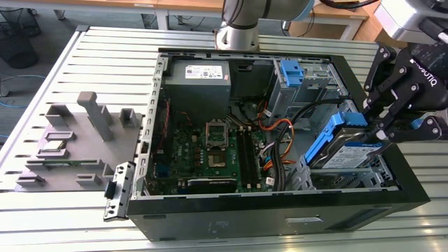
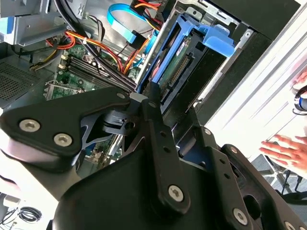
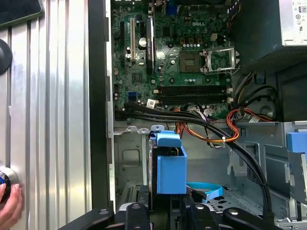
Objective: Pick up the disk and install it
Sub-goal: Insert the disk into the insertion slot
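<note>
We see one gripper (image 1: 372, 126), and its two fingers are closed on the one disk (image 1: 353, 149), at the upper end of it. The disk hangs over the metal cage (image 1: 302, 178) in the case (image 1: 280, 220), in the corner at the exterior view's right, near the front edge. Whether its lower end already touches the cage, we cannot tell.

The disk does not lie flat – it stands tilted. Its long axis slopes up from the cage to the gripper, with the low end toward the board (image 1: 210, 152) and the high end toward the outer wall of the case. The labelled silver face is turned up and outward, and the blue frame runs along the edge on the board's side. In the first wrist view the blue frame stands between the fingers (image 3: 136, 211). In the second wrist view the disk's dark underside (image 2: 187, 67) and its connector row show.

The rest we count like this:
- One blue bracket (image 1: 290, 73) sits in the bay at the far edge of the case, well apart from the disk.
- One grey supply box (image 1: 199, 71) is in the far corner, beside it.
- One bundle of black and orange cables (image 1: 280, 128) lies between the board and the cage.

The case lies open on one slatted table (image 1: 91, 52). In the first wrist view one hand (image 2: 285, 146) shows outside the case, in the second two.
</note>
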Controlling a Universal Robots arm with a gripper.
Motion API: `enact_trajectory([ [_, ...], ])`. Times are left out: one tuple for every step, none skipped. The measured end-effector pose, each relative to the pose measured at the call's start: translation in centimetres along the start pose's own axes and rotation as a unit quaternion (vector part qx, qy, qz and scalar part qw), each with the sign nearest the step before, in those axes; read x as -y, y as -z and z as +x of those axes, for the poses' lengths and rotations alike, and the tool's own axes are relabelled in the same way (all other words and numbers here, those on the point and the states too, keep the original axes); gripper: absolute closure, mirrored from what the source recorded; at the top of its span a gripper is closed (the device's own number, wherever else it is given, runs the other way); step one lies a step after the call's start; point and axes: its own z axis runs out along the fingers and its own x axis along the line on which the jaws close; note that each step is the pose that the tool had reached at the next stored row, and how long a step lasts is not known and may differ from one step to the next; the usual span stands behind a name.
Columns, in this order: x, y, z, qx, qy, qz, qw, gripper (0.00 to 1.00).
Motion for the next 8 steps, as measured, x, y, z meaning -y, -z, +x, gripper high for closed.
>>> enact_trajectory([
  [0.01,-0.16,0.01,0.0000,0.000,0.0000,1.0000,0.65],
  [0.02,-0.31,0.03,0.0000,0.000,0.0000,1.0000,0.65],
  [0.03,-0.46,0.05,0.0001,0.000,0.0000,1.0000,0.65],
  [0.03,-0.60,0.06,0.0000,0.000,0.0000,1.0000,0.65],
  [0.04,-0.73,0.07,0.0000,0.000,0.0000,1.0000,0.65],
  [0.05,-0.83,0.08,0.0000,0.000,0.0000,1.0000,0.65],
  [0.05,-0.88,0.08,0.0000,0.000,0.0000,1.0000,0.65],
  [0.05,-0.88,0.08,0.0000,0.000,0.0000,1.0000,0.65],
])
